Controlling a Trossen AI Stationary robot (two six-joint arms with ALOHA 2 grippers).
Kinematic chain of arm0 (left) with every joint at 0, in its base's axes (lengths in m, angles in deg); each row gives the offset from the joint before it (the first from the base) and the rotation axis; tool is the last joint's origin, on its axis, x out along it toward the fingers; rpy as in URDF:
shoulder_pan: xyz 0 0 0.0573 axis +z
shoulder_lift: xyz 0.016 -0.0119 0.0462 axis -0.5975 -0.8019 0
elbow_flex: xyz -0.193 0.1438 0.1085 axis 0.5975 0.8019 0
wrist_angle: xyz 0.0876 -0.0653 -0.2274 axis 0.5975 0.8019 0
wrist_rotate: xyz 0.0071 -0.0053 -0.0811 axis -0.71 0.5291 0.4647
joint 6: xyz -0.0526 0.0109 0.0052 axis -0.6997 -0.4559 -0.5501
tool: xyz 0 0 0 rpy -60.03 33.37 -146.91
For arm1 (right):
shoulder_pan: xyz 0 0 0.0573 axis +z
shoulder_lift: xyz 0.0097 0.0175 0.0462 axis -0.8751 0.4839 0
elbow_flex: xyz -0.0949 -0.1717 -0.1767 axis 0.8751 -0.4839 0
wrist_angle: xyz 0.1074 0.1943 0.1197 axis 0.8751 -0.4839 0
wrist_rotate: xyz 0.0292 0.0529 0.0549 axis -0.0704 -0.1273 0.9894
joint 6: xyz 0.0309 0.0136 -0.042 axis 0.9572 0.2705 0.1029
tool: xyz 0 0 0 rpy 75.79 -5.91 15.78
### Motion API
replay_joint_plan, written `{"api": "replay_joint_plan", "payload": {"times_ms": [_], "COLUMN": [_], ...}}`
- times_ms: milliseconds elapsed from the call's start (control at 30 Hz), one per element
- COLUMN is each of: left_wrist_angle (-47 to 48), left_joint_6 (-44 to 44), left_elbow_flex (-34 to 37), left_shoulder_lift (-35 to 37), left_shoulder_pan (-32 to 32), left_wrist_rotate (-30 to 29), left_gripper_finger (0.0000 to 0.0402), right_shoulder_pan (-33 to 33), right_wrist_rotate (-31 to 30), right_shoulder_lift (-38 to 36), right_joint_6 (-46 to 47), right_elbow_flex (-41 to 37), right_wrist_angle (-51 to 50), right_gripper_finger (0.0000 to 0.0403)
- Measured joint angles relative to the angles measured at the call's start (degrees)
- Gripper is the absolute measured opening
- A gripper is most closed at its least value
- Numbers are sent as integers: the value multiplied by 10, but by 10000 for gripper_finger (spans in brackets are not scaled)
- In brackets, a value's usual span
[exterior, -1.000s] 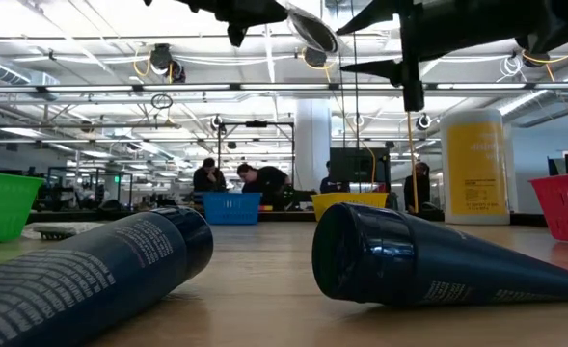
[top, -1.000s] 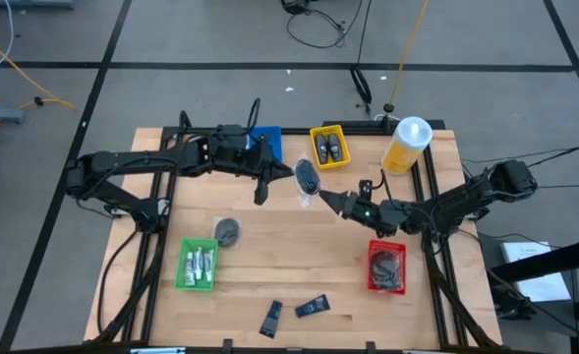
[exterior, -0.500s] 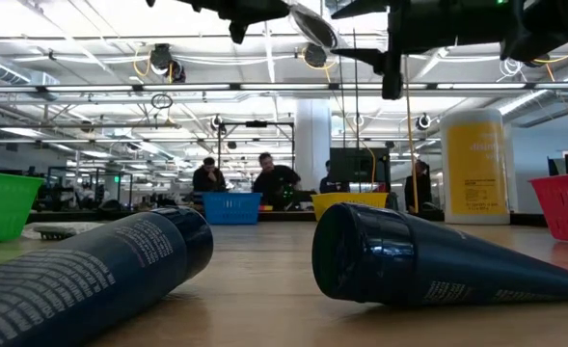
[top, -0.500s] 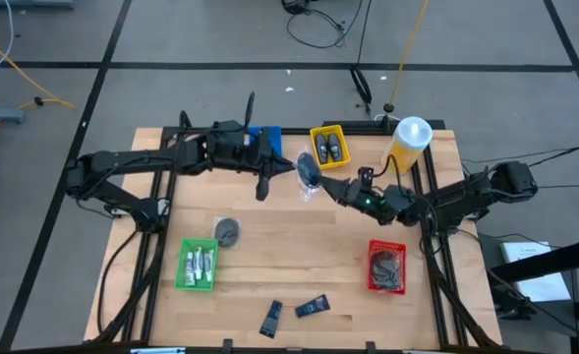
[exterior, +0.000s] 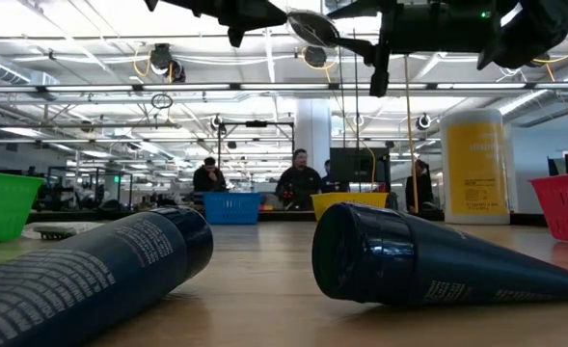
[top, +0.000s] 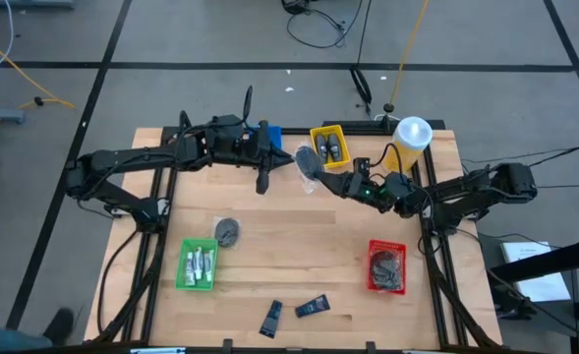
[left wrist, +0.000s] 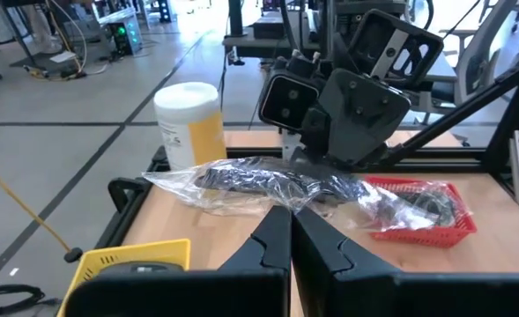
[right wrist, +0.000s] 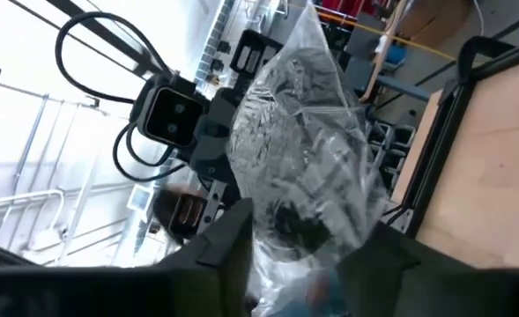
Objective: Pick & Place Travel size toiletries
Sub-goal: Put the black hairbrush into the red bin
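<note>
A clear plastic packet with a dark grey disc inside (top: 307, 165) hangs in the air between my two arms, above the table's far middle. My left gripper (left wrist: 290, 236) is shut on it from the table's left side. My right gripper (right wrist: 307, 246) comes level from the right and is open, one finger on either side of the packet (right wrist: 307, 154). I cannot tell whether those fingers touch it. A second packeted disc (top: 227, 231) lies flat on the table. Two dark blue-black tubes (top: 271, 317) (top: 312, 307) lie near the near edge. My left gripper pinches the packet's clear film at its edge (left wrist: 281, 210) between its two shut fingers, coming level from the table's left side. The packet is lifted clear of the table and stretches out beyond the fingertips toward my right gripper, crumpled and roughly level.
A green tray (top: 182, 267) holds white tubes, a red tray (top: 372, 265) holds dark packets, and a yellow tray (top: 315, 146) holds black oval pieces. A blue tray (top: 270, 134) sits mostly under my left arm. The big yellow bottle (top: 407, 146) stands at the far right.
My right gripper has moved toward the table's far edge and a little left, up to the held packet, until its open fingers stand around it. My left gripper has drifted slightly toward the far edge, still holding the packet aloft.
</note>
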Motion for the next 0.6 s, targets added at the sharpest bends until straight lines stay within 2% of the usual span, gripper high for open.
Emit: {"api": "replay_joint_plan", "payload": {"times_ms": [267,600], "left_wrist_angle": [2,2], "left_joint_6": [1,34], "left_elbow_flex": [0,0], "left_shoulder_lift": [0,-1], "left_shoulder_pan": [15,33], "left_wrist_rotate": [0,2], "left_gripper_finger": [0,0], "right_shoulder_pan": [-23,-36], "right_wrist_rotate": [30,30], "right_shoulder_lift": [0,0], "right_joint_6": [-3,-2], "right_elbow_flex": [1,2], "right_wrist_angle": [-1,-21], "right_gripper_finger": [20,18]}}
